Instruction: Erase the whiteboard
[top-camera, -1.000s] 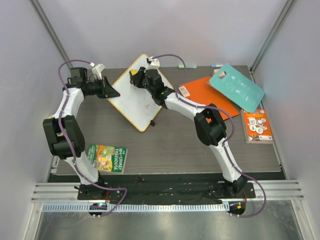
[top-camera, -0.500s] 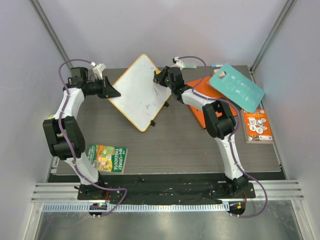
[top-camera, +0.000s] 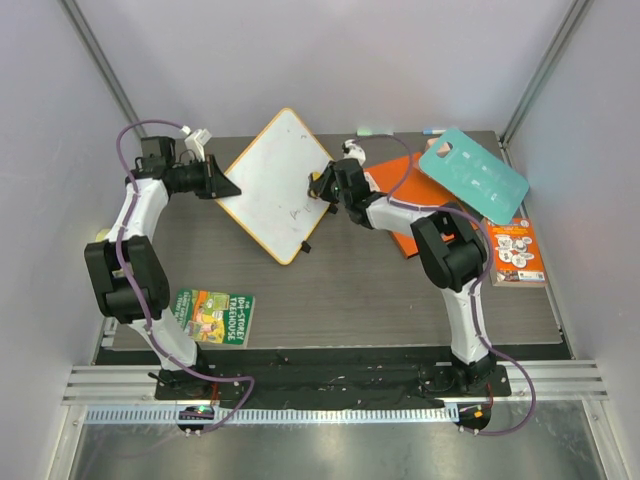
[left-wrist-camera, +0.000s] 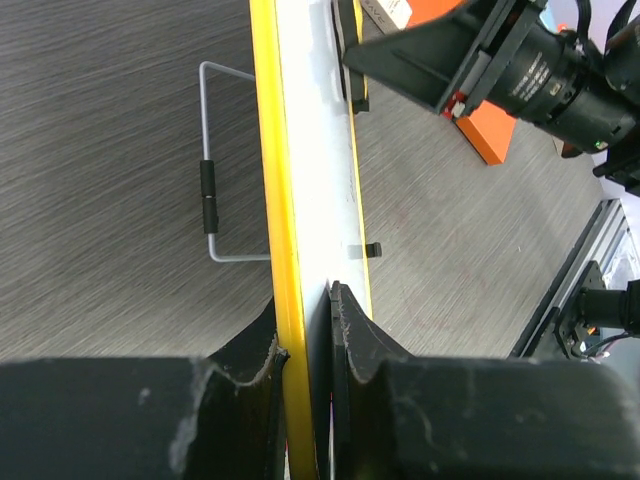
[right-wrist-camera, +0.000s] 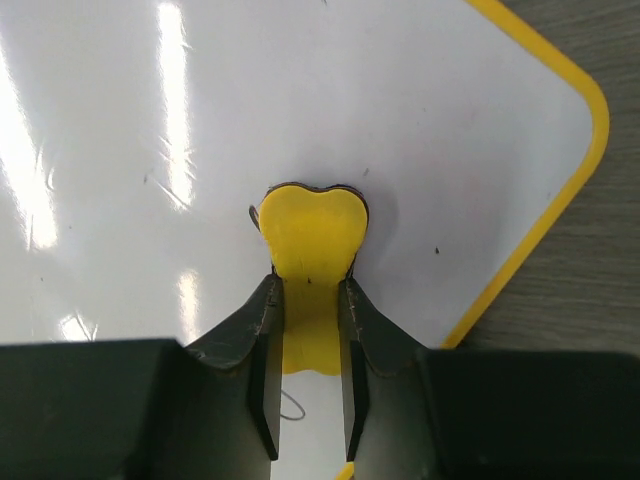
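The whiteboard lies as a diamond at the back middle of the table, white with a yellow rim. A small black scribble shows on it. My left gripper is shut on the board's left corner; in the left wrist view the board runs edge-on between the gripper's jaws. My right gripper is shut on a yellow eraser and presses it onto the board near its right rim. A faint pen mark shows under the right gripper's jaws.
An orange book lies right of the board under the right arm, with a teal card resting on it. A small orange booklet lies at the far right. A green book lies near the front left. A wire stand lies beside the board.
My right gripper has slid the eraser from the board's upper left to its right side, then a little toward me. The left gripper has kept its hold on the board.
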